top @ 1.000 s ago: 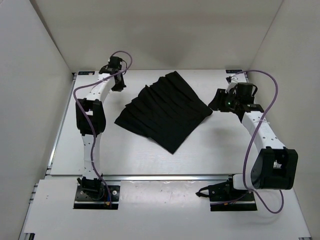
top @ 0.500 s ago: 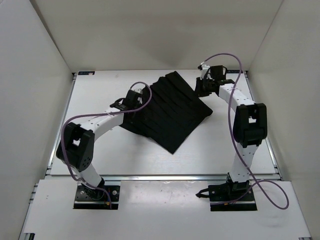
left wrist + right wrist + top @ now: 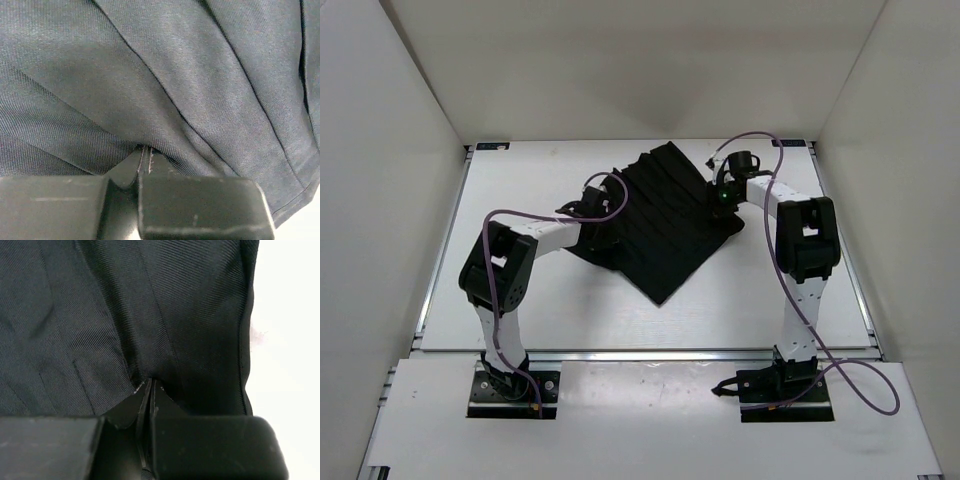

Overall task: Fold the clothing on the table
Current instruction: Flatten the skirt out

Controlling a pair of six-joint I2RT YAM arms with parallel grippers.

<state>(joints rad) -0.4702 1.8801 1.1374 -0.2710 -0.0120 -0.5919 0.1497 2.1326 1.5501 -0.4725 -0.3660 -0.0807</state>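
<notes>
The clothing (image 3: pixel 665 235), a black pleated garment, lies spread on the white table (image 3: pixel 520 300) as a tilted diamond. My left gripper (image 3: pixel 600 212) rests on its left part; in the left wrist view the gripper (image 3: pixel 145 149) is shut, its tips pressed into the fabric (image 3: pixel 200 75), which puckers around them. My right gripper (image 3: pixel 721 197) sits on the garment's upper right edge. The right wrist view shows that gripper (image 3: pixel 151 382) shut too, tips pushed against the dark cloth (image 3: pixel 100 315), with the hem and white table (image 3: pixel 290 340) just to the right.
White walls close in the table on three sides. A metal rail (image 3: pixel 650 352) runs along the near edge in front of both arm bases. Purple cables loop off each wrist.
Both arms swung in from the table's sides onto the garment. The right gripper went from open to shut. The garment's outline has barely shifted.
</notes>
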